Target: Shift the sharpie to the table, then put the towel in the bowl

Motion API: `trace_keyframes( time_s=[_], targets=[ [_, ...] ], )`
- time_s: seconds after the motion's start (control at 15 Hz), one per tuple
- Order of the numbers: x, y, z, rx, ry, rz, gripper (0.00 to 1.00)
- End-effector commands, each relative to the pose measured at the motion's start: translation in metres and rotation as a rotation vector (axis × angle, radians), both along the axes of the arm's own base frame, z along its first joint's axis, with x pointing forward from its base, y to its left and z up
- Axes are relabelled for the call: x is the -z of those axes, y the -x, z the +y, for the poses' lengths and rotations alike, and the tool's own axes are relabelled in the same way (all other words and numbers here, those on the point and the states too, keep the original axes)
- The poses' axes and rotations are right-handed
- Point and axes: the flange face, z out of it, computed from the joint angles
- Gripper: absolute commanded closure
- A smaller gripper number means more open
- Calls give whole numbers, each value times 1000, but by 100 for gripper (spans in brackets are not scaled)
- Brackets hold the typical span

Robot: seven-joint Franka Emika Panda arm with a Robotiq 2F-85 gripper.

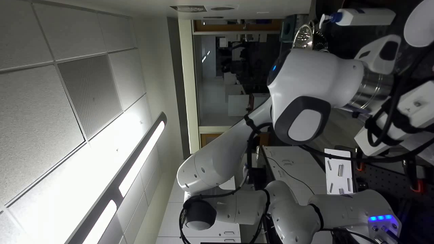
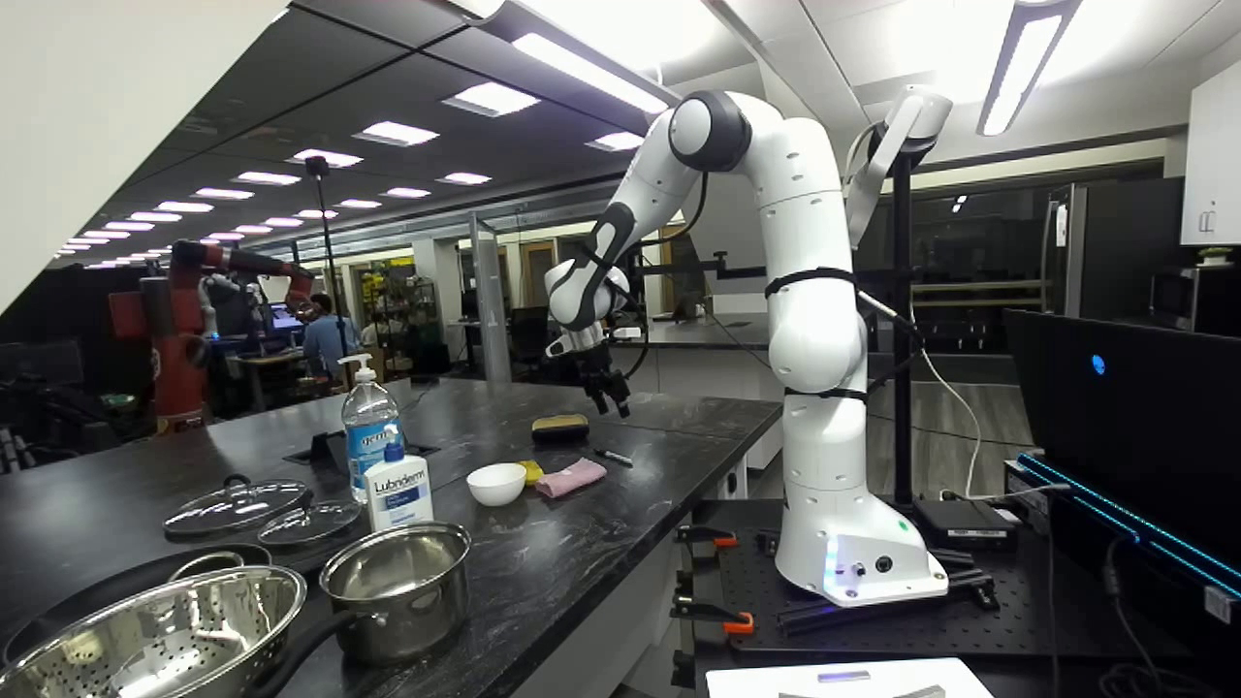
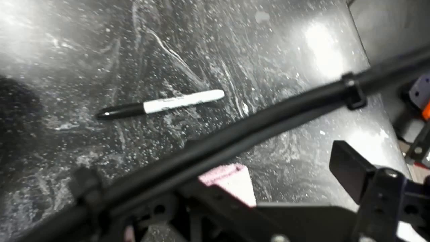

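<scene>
The sharpie, white with a black cap, lies flat on the dark table; it also shows in an exterior view. The pink towel lies folded on the table between the sharpie and the white bowl. Part of the towel shows in the wrist view, behind a cable and gripper parts. My gripper hangs above the table near the sharpie, pointing down. Its fingers are apart with nothing between them; in the wrist view the gripper has one fingertip hidden behind the cable.
A yellow item lies between bowl and towel. A dark tan-topped case lies behind the sharpie. A lotion bottle, a clear pump bottle, glass lids, a saucepan and a colander stand farther along the table.
</scene>
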Motion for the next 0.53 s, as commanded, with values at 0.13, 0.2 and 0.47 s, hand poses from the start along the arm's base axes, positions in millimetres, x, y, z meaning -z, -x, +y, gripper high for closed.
trace_keyframes(
  time_s=[0.13, 0.2, 0.47],
  targets=[
    [-9, -19, 3, -128, 148, -74, 0],
    [-7, -23, 5, -129, 150, -95, 0],
    [7, -37, 22, -87, 165, -167, 0]
  ],
)
